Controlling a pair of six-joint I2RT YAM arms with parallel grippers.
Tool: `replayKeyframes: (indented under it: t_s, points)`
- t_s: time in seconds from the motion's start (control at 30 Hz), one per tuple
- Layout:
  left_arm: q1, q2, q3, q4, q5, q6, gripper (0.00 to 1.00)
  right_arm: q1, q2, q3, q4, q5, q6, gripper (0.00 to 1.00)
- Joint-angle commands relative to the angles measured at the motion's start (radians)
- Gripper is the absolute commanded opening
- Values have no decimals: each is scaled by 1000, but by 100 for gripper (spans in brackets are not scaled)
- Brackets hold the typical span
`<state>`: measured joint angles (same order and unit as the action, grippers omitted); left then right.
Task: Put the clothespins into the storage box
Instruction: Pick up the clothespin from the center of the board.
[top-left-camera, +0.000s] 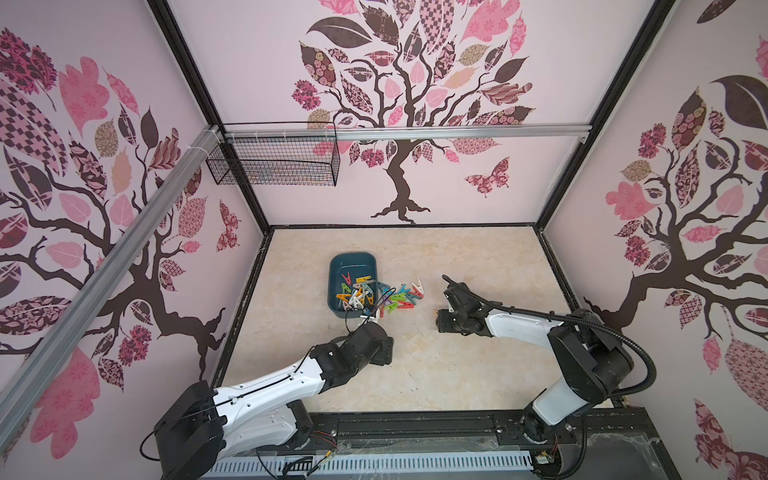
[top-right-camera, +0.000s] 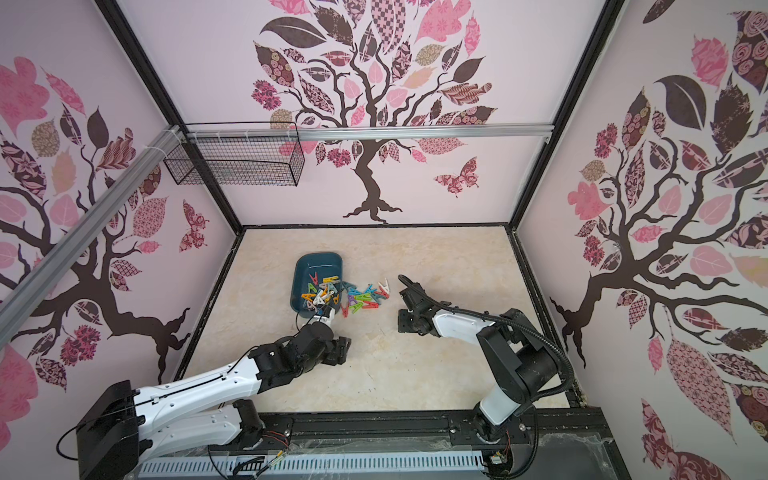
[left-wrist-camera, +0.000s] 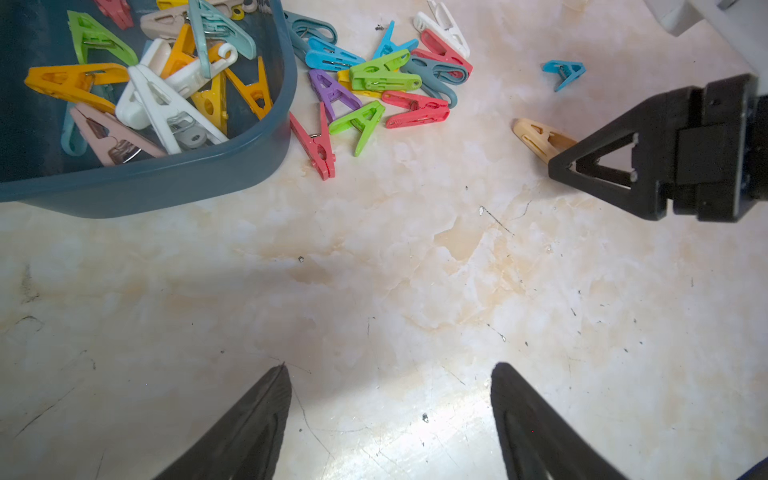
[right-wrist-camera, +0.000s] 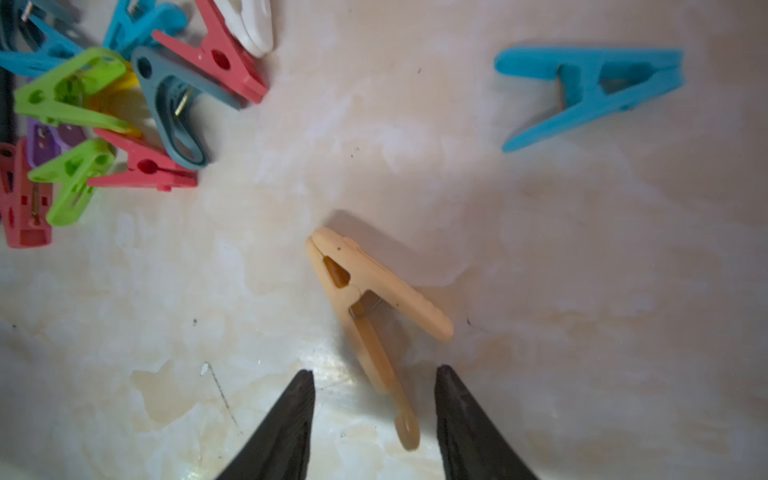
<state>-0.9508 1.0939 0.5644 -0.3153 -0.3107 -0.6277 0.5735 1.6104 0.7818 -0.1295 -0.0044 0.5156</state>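
Right tool (right-wrist-camera: 375, 370) apart astride tail of beige clothespin (right-wrist-camera: 365, 270), nose pointing away from it, left tool (left-wrist-camera: 391, 365) apart

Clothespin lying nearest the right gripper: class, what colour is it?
The clothespin is beige, shown best in the right wrist view.

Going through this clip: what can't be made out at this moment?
Storage box: cut off by the left wrist view's edge; in both top views its clothespins are too small to count.
Beige clothespin: in both top views the right gripper and its wrist hide nearly all of it.
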Motion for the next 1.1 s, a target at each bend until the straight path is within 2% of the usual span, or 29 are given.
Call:
replayKeyframes:
  t_s: [0.0, 0.17, 0.3, 0.4, 0.5, 0.67, 0.83, 1.07]
  points:
    - [-3, 8, -26, 21, -8, 6, 80, 3, -18, -6, -7, -20, 14, 46]
    - [-3, 2, -29, 26, -7, -3, 79, 4, 20, 5, -3, -1, 3, 38]
    - [2, -31, -45, 11, -24, -22, 80, 8, 41, 17, -11, 15, -12, 25]
    - [43, -72, -70, 3, -2, -51, 80, 20, 25, 19, -26, 32, -20, 17]
    - [123, -117, -95, -7, 51, -84, 80, 36, -5, 29, -60, 50, -34, 11]
    - [213, -206, -118, -65, 39, -101, 80, 72, -75, 76, -135, 69, -51, 6]
    - [297, -288, -137, -140, 14, -138, 80, 156, -82, 170, -168, 54, -23, 4]
    - [390, -396, -172, -180, 21, -194, 79, 241, 116, 456, -131, 2, 0, 4]
